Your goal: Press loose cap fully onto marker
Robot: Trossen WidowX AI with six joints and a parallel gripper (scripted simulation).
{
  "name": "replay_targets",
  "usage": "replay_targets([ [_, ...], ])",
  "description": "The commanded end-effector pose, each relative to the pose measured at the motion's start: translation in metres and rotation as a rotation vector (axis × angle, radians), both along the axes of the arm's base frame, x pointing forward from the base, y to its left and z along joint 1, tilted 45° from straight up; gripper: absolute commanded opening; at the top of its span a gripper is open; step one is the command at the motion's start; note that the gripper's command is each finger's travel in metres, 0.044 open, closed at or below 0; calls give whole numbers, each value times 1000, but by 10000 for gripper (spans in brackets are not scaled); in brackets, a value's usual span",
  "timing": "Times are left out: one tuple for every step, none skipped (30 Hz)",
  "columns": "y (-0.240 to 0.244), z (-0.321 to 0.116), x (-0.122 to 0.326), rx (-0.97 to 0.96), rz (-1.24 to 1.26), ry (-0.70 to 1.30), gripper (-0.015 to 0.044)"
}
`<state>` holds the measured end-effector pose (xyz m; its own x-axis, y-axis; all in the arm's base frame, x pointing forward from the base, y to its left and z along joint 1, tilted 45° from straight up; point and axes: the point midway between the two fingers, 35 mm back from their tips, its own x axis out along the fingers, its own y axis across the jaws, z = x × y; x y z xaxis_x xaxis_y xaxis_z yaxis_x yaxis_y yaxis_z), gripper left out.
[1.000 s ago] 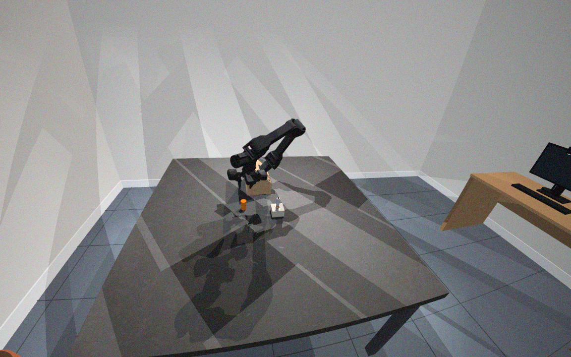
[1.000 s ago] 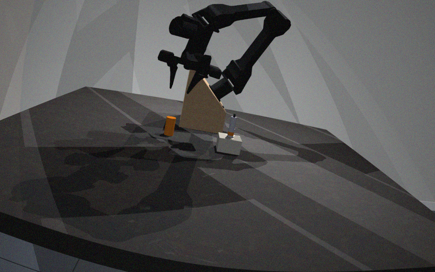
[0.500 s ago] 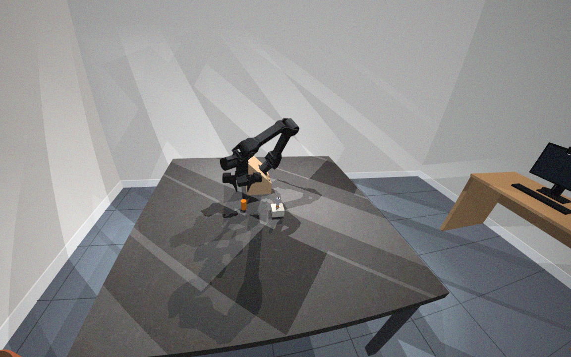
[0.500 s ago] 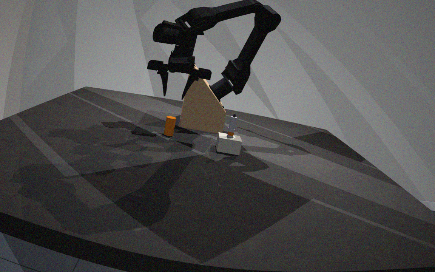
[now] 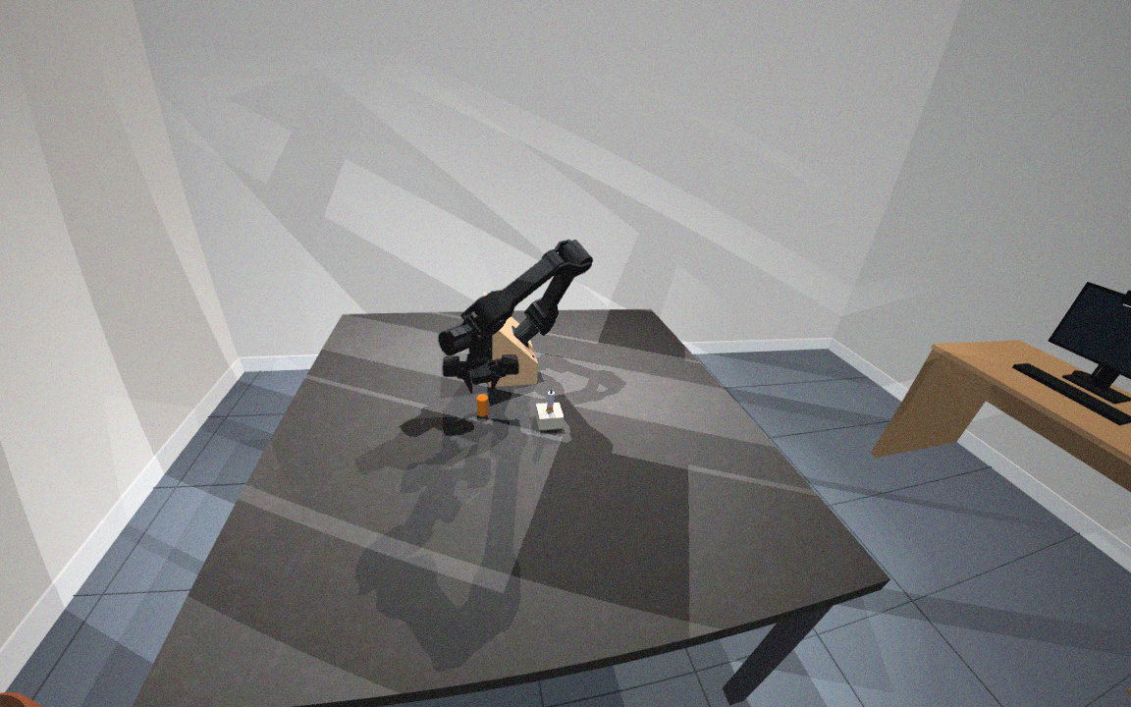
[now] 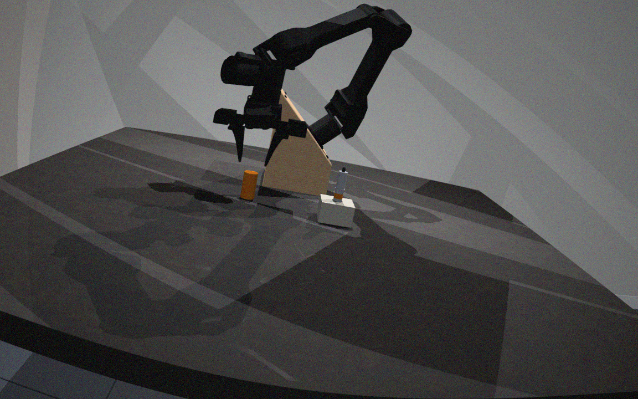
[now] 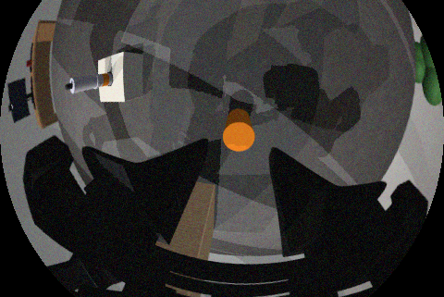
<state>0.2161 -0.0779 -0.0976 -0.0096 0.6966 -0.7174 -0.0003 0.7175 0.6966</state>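
Cap: one, upright, loose | marker: one, in one holder block | pincer: one, open, two fingers

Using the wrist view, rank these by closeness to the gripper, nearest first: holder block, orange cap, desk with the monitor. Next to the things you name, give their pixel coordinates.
1. Orange cap (image 5: 481, 406) (image 6: 248, 185) (image 7: 239, 136): just ahead of the open gripper (image 5: 483, 387) (image 6: 252, 163) (image 7: 240, 148), standing on the table.
2. Holder block (image 5: 549, 420) (image 6: 335, 212) (image 7: 111, 91): left in the image, marker (image 5: 550, 401) (image 6: 341, 182) (image 7: 85, 84) upright in it.
3. Desk (image 5: 983, 360) (image 7: 43, 80): far left in the image, beyond the table edge.

Dark table: orange cap upright, white holder block nearby, wooden arm mount.
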Motion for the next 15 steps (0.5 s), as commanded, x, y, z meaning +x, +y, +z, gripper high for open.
replay_targets([
  [6,-5,1,4,-7,1,246],
  [7,-6,1,4,-7,1,246],
  [8,-7,1,4,-7,1,246],
  [9,-8,1,4,-7,1,246],
  [10,-10,1,4,-7,1,246],
  [11,-11,1,4,-7,1,246],
  [12,-12,1,4,-7,1,246],
  [13,-13,1,4,-6,0,246],
  [15,-14,1,4,-6,0,246],
  [16,-16,1,4,-6,0,246],
  [17,-17,1,4,-6,0,246],
  [18,-18,1,4,-6,0,246],
  [19,-19,2,4,-6,0,246],
  [20,-20,2,4,-6,0,246],
  [21,-21,2,4,-6,0,246],
])
